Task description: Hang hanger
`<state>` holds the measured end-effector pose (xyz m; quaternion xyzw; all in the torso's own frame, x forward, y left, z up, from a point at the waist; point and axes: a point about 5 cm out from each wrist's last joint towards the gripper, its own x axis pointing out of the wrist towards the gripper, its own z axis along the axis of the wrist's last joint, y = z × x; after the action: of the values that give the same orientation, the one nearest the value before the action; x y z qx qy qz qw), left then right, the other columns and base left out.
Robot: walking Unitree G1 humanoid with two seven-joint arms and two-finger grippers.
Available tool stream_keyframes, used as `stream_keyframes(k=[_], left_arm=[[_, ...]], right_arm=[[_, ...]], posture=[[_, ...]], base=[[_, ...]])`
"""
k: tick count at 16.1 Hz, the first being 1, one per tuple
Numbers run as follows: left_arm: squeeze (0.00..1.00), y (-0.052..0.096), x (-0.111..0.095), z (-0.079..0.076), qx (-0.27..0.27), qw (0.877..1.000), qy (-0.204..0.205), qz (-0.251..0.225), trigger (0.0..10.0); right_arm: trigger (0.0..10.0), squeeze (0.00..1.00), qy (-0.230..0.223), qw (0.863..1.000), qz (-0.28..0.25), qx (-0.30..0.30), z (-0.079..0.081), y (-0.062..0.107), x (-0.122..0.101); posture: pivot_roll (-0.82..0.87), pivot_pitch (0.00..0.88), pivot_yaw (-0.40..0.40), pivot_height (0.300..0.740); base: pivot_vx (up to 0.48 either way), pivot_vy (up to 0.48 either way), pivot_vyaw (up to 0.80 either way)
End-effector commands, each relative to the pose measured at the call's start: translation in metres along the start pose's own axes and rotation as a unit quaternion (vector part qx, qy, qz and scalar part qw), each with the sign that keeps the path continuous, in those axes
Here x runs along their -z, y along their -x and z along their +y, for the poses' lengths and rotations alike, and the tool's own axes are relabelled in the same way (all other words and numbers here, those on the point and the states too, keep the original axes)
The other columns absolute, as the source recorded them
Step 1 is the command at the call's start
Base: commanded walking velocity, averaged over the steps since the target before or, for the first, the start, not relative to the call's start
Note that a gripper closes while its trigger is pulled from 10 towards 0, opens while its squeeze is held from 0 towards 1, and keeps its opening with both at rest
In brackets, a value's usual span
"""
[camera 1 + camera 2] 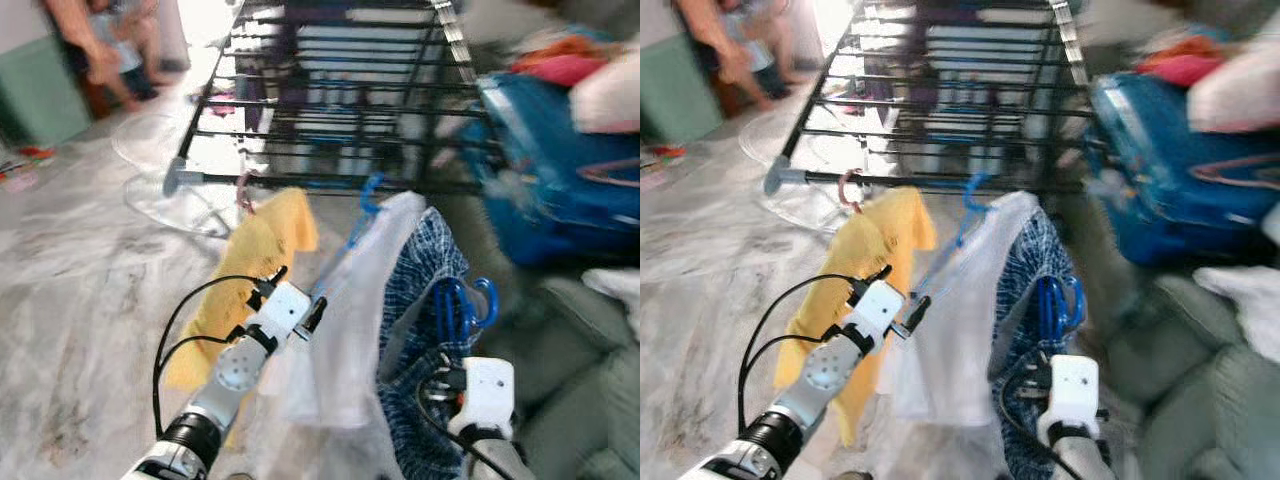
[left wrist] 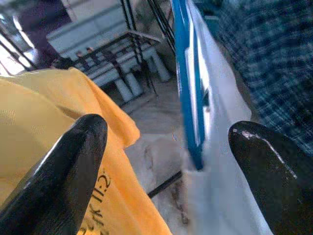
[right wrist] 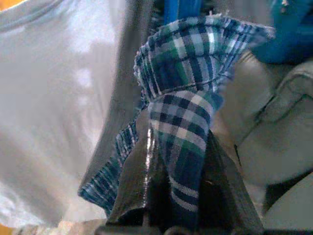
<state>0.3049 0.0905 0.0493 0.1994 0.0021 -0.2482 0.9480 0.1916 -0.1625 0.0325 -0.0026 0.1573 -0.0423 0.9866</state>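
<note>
Facing the rack [image 1: 330, 110], yellow and white shirts hung on its near rail. Right gripper [image 3: 178, 161] pinched the plaid shirt on its blue hanger [image 1: 462, 305], low beside them. Left gripper [image 2: 166, 161] was spread, holding nothing. Lift the hook above the rail first.

- I see a pale marbled floor [image 1: 70, 290], brightly lit at the far end.
- A grey sofa [image 1: 590, 380] sits right.
- A person [image 1: 100, 45] is far left.

Blue plastic hanger [image 2: 188, 98], plaid cloth [image 3: 183, 127]
</note>
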Motion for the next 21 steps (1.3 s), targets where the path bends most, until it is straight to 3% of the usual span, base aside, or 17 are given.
stream_keyframes(k=[1,9,13,15,18,19,21], left_arm=[[0.00,0.001,0.002,-0.002,0.001,1.000,-0.001,0.005,10.0],[0.00,-0.003,0.000,-0.007,0.013,1.000,-0.015,0.004,10.0],[0.00,0.000,0.002,0.000,0.094,0.995,-0.028,0.000,10.0],[0.00,-0.003,0.007,0.017,0.112,0.993,-0.008,0.046,10.0],[0.00,0.002,0.015,0.019,0.114,0.991,-0.032,0.066,10.0],[0.00,0.000,0.014,0.017,0.110,0.992,-0.025,0.064,10.0],[0.00,-0.008,0.004,0.005,0.099,0.994,0.026,0.047,10.0]], right_arm=[[10.0,0.00,0.009,1.000,-0.015,0.003,-0.003,-0.003,-0.006],[10.0,0.00,0.009,1.000,-0.005,0.009,-0.006,-0.007,-0.002],[10.0,0.00,0.012,1.000,-0.009,0.006,-0.022,0.003,-0.004],[10.0,0.00,-0.028,0.999,-0.013,0.008,-0.034,0.015,-0.010],[10.0,0.00,-0.005,1.000,-0.008,-0.001,-0.027,0.019,-0.009],[10.0,0.00,0.024,1.000,-0.010,-0.008,-0.021,0.020,-0.011],[10.0,0.00,0.023,0.999,-0.041,-0.012,-0.009,0.020,-0.026]], posture=[[0.01,0.013,0.002,0.740],[0.01,0.000,0.008,0.740],[0.03,0.000,0.008,0.740],[0.04,0.000,0.006,0.740],[0.03,0.000,0.024,0.740],[0.02,0.000,0.036,0.740],[0.01,0.000,0.043,0.740]], base=[[-0.300,0.000,0.00],[-0.295,0.000,0.00],[-0.070,0.000,0.00],[0.000,0.000,0.00],[0.000,0.000,0.00],[0.000,0.000,0.00],[0.000,0.000,0.00]])
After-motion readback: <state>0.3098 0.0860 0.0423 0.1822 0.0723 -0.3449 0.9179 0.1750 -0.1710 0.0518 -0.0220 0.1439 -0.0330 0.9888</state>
